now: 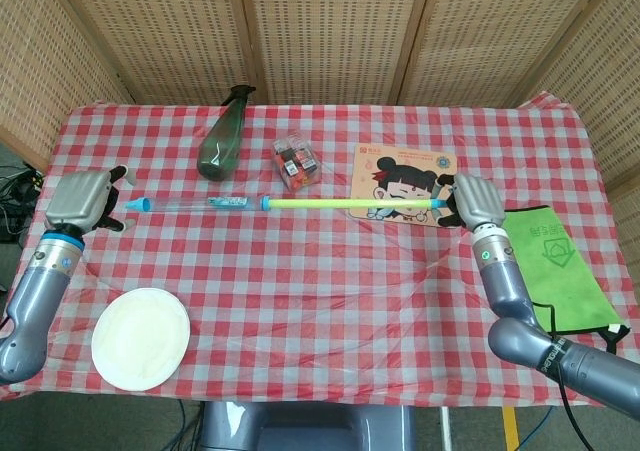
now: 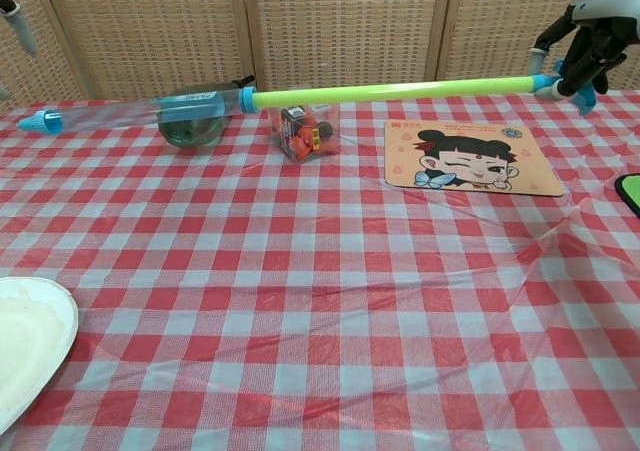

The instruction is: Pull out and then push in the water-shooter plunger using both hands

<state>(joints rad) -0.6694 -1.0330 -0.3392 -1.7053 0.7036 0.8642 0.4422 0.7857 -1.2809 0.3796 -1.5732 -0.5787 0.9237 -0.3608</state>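
Observation:
The water shooter hangs level above the table, its clear barrel [image 1: 195, 203] [image 2: 140, 111] ending in a blue nozzle [image 1: 134, 205] [image 2: 40, 121] at the left. Its yellow-green plunger rod [image 1: 350, 203] [image 2: 400, 91] is drawn far out to the right. My right hand [image 1: 476, 203] [image 2: 592, 33] grips the blue handle at the rod's end. At the nozzle tip hovers my left hand [image 1: 84, 198], fingers apart and holding nothing, a small gap between them and the nozzle. The chest view shows only one fingertip of it at the top left corner.
A dark green bottle [image 1: 222, 136] [image 2: 195, 119] lies behind the barrel. A clear box of small items [image 1: 297, 161] [image 2: 305, 131] and a cartoon mat [image 1: 403, 183] [image 2: 470, 161] sit under the rod. A white plate [image 1: 140, 338] lies front left, a green bag [image 1: 555, 266] at the right.

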